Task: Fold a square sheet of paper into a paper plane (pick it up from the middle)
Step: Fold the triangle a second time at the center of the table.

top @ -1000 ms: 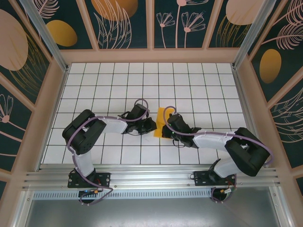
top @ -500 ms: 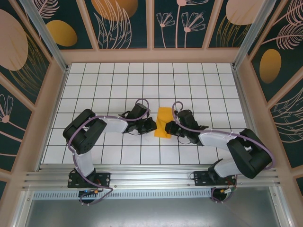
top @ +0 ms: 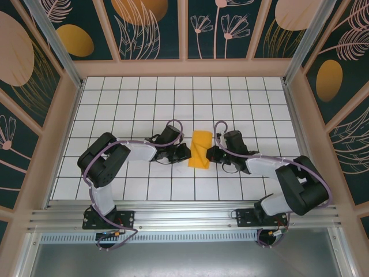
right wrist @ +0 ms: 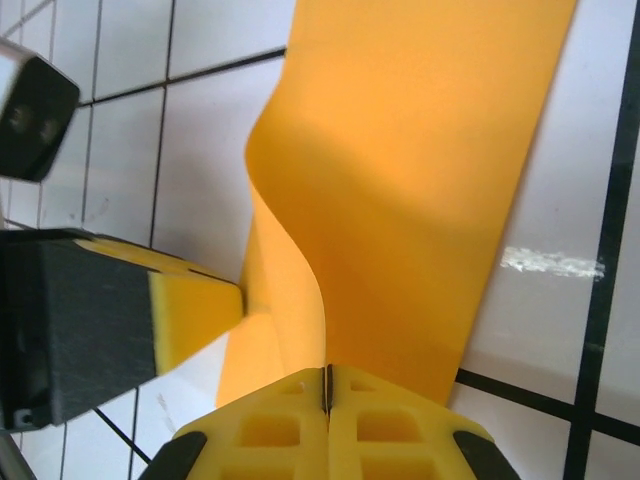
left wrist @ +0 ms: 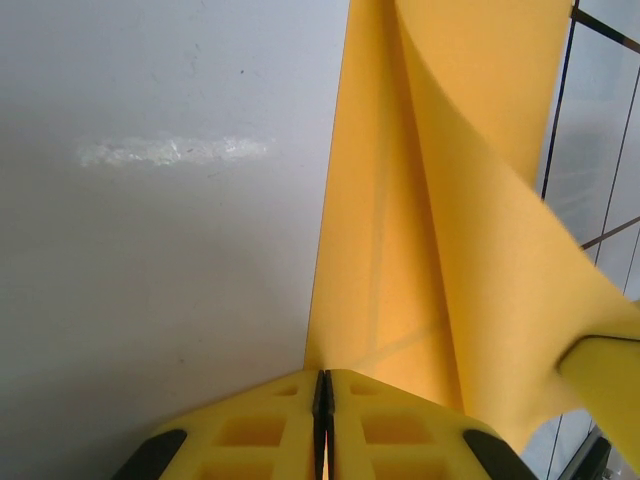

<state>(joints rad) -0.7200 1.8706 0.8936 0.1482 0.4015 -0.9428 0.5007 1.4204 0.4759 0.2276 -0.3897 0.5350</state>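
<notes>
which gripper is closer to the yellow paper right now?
Neither, it's a tie: both touch it. The left gripper, shut, meets the left edge of the paper; the right gripper pinches the lifted right edge.

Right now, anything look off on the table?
Only the paper: its upper layer bows up in a loose curl instead of lying flat, pinched from either side by the left gripper and right gripper, jaws shut. No tear visible.

L arm [top: 138, 153], R arm [top: 262, 164] box in paper [top: 200, 149]; far table [top: 184, 98] open.
</notes>
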